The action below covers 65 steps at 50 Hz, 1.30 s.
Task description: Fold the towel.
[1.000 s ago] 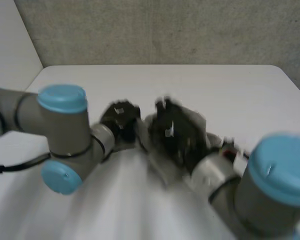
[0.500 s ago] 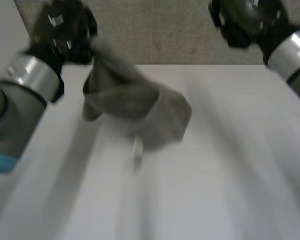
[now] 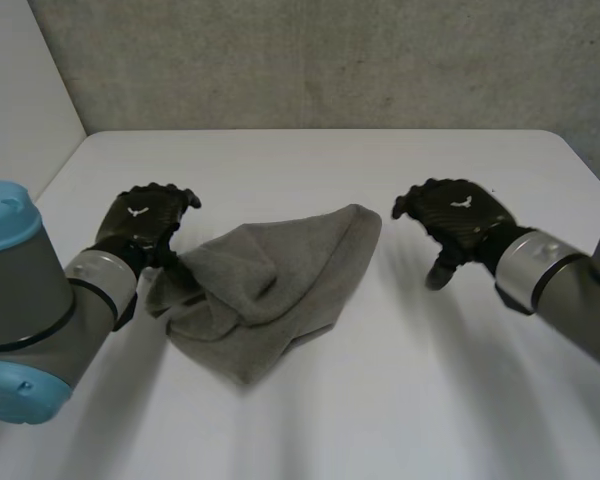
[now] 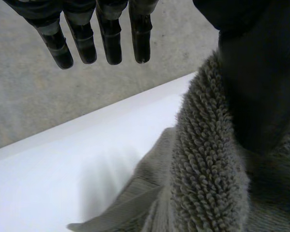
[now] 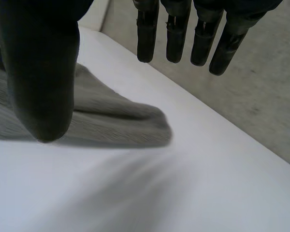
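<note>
A grey terry towel [image 3: 270, 285] lies crumpled in a loose heap on the white table [image 3: 400, 400]. My left hand [image 3: 145, 220] is at the towel's left edge. In the left wrist view its fingers [image 4: 108, 38] are straight and apart from the thumb [image 4: 261, 72], which rests against a raised fold of the towel [image 4: 208, 169]. My right hand [image 3: 455, 215] hovers to the right of the towel, clear of it. Its fingers [image 5: 183, 34] are straight and its thumb [image 5: 38, 63] stands apart, with the towel's end [image 5: 111, 116] lying on the table beyond.
A grey wall [image 3: 330, 60] runs behind the table's far edge. Bare white tabletop lies in front of the towel and around the right hand.
Half a second ago both hands were high and wide apart, the left holding the towel in the air. Now both are low, the towel lies on the table and both hands have opened.
</note>
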{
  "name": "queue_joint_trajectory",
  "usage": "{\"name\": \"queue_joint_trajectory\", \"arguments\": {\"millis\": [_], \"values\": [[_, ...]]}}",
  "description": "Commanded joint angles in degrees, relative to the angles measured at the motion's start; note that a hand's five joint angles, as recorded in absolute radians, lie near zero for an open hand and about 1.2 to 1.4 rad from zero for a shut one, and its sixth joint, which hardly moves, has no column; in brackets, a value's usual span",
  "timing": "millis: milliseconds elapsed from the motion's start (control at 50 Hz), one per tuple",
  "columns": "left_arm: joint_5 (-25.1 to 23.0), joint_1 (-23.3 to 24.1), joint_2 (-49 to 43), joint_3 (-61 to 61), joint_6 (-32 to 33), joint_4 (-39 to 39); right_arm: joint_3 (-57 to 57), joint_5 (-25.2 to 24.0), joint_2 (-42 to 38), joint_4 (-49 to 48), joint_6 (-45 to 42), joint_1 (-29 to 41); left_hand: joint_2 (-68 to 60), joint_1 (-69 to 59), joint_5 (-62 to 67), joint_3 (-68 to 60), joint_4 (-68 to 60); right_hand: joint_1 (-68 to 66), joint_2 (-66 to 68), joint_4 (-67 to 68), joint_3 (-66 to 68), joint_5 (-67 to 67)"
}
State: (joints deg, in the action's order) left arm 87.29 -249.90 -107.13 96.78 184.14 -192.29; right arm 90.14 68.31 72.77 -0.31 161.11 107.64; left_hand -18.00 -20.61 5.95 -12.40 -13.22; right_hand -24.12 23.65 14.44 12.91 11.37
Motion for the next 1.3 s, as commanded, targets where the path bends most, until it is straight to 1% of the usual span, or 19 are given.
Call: {"name": "queue_joint_trajectory", "arguments": {"millis": [20,200,320,440,500,540,580,720,780,800,820,840,960,1000,1080,1180,1220,1240,1300], "values": [[-0.1,-1.4,1.0,1.0,0.0,-0.1,4.3,4.0,1.7,-2.9,3.2,9.7,3.6,6.2,-1.5,2.4,3.2,0.2,0.2,-4.4,-2.9,2.5],[-0.2,-3.8,0.7,2.1,0.1,-0.3,5.9,9.7,0.8,-5.2,5.5,21.4,1.9,4.5,0.2,2.4,3.2,-7.7,8.1,-4.4,-2.9,10.4],[-1.1,-6.9,0.1,2.0,1.4,0.0,5.1,12.6,-1.6,-7.3,5.5,25.3,-0.6,2.0,2.7,2.4,3.2,-8.3,8.8,-4.4,-2.9,11.1],[-1.1,-6.0,-0.4,2.4,3.9,0.3,2.6,14.0,-6.8,-10.8,5.4,26.4,-3.5,-0.9,5.5,2.4,3.2,-13.9,14.3,-4.4,-2.9,16.6],[-1.2,-5.4,-1.1,2.3,4.3,1.4,0.1,14.2,-11.0,-11.1,5.5,27.1,-12.7,-10.1,14.8,2.4,3.2,-16.7,17.2,-4.4,-2.9,19.5],[-2.6,-4.4,-1.1,2.3,4.1,3.0,-1.4,14.5,-13.4,-11.0,5.3,27.4,-28.1,-25.5,30.2,2.4,3.2,-17.9,18.4,-4.4,-2.9,20.7],[-4.0,-3.9,-1.2,2.3,4.0,3.9,-3.0,14.6,-15.6,-10.9,5.3,27.9,-34.4,-31.8,36.4,2.4,3.2,-18.8,19.2,-4.4,-2.9,21.5],[-8.4,-3.1,-1.3,2.4,3.7,7.7,-8.2,17.3,-21.6,-10.5,4.7,28.4,-37.3,-34.7,39.3,2.4,3.2,-23.6,24.1,-4.4,-2.9,26.4],[-9.3,-3.1,-1.3,2.3,3.7,9.9,-8.5,17.6,-21.6,-10.5,4.9,27.8,-52.3,-49.7,54.3,2.4,3.2,-37.2,37.6,-4.4,-2.9,39.9],[-9.7,-3.1,-1.3,2.2,3.7,10.8,-8.5,17.6,-21.6,-10.5,4.9,27.8,-61.9,-59.3,64.0,2.4,3.2,-37.3,37.7,-4.4,-2.9,40.0],[-9.7,-3.1,-1.3,2.2,3.7,10.8,-8.3,17.1,-21.4,-10.3,4.8,27.5,-62.0,-59.4,64.1,2.4,3.2,-51.1,51.6,-4.4,-2.9,53.8],[-10.0,-3.2,-1.2,2.1,3.8,11.7,-7.6,16.7,-20.6,-10.1,4.6,27.4,-62.0,-59.4,64.1,2.4,3.2,-55.8,56.3,-4.4,-2.9,58.6],[-10.3,-4.3,2.7,1.5,4.0,17.5,-3.8,11.7,-12.2,-5.0,2.7,26.2,-62.0,-59.4,64.1,2.4,3.2,-55.9,56.3,-4.4,-2.9,58.6],[-10.5,-4.8,4.4,1.4,4.1,19.5,-3.4,6.9,-7.5,-0.2,-0.5,20.9,-62.0,-59.4,64.1,2.4,3.2,-55.9,56.3,-4.4,-2.9,58.6],[-10.5,-6.8,6.8,-0.6,4.2,21.0,-5.0,3.1,-4.7,2.8,-3.7,15.8,-62.0,-59.4,64.1,2.4,3.2,-55.9,56.3,-4.4,-2.9,58.6],[-9.9,-6.4,6.0,-8.6,2.9,16.6,-17.4,0.8,-7.0,3.6,-5.8,13.0,-62.0,-59.4,64.1,2.4,3.2,-55.9,56.3,-4.4,-2.9,58.6],[-9.6,-6.0,5.4,-12.2,1.9,14.7,-29.4,-0.2,-13.2,3.2,-7.5,12.8,-62.0,-59.4,64.1,2.4,3.2,-55.9,56.3,-4.4,-2.9,58.6],[-9.5,-5.4,4.1,-16.0,0.2,13.0,-29.5,-0.2,-13.3,3.2,-7.5,12.8,-62.0,-59.4,64.1,2.4,3.2,-55.9,56.3,-4.4,-2.9,58.6],[-9.3,-4.6,3.3,-19.8,-2.1,11.9,-43.3,-1.8,-16.2,3.2,-8.7,12.5,-62.0,-59.4,64.1,2.4,3.2,-55.9,56.3,-4.4,-2.9,58.6]]}}
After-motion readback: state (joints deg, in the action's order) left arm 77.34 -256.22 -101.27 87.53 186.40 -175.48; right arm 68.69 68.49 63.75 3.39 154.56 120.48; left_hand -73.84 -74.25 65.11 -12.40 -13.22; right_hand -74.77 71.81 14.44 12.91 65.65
